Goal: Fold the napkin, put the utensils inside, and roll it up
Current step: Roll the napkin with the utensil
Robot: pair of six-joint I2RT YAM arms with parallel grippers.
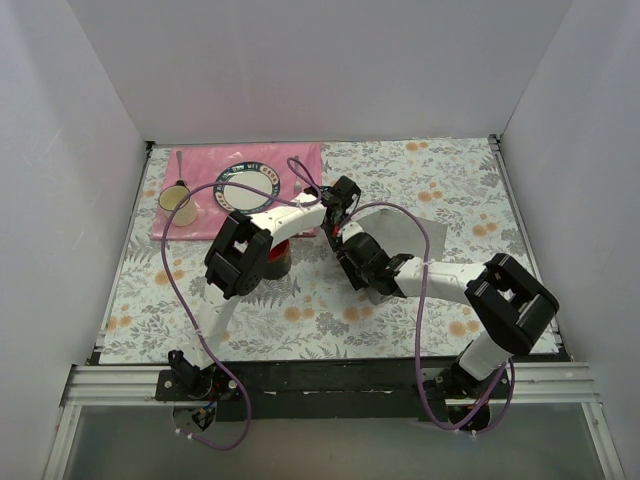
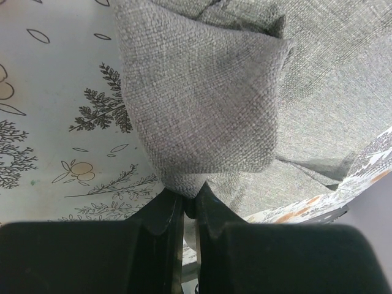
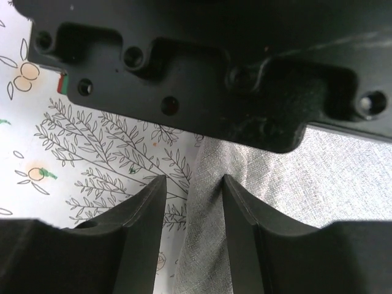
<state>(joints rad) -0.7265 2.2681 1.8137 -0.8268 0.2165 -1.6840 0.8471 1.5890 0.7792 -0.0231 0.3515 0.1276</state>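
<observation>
Seen from above, two white-and-black arms rise from the near edge of a table (image 1: 330,310) covered in a floral cloth. The right arm reaches in from 4 o'clock and the left from 7 o'clock, and they meet near the centre.

The right gripper (image 3: 193,205) is released. Its two black fingers (image 3: 144,226) stand apart, and a raised edge of the napkin (image 3: 306,177) runs up between them. Neither finger visibly presses the cloth. At 12 o'clock in its wrist view, a black housing (image 3: 184,61) of the left arm fills the top of the frame.

The left gripper (image 2: 188,199) is clenched on the napkin. Its fingertips are pressed together on the lower edge of a doubled-over flap of grey cloth. The flap spreads out beyond the fingers, with more grey cloth lying behind it toward 2 o'clock.

From above, the rest of the napkin lies flat on the table just right of centre, at about 2 o'clock from where the grippers meet.

At 8 o'clock from the grippers, a dark round thing with a red rim (image 1: 279,262) sits mostly hidden under the left arm.

Farther off, at 10 o'clock, lies a pink placemat (image 1: 300,160). On it are a white plate (image 1: 247,187) with a dark patterned rim and, at its left end, a cream mug (image 1: 180,207). A thin utensil (image 1: 178,168) points from the mug toward 12 o'clock. It is too small to tell whether it stands in the mug or lies behind it.
</observation>
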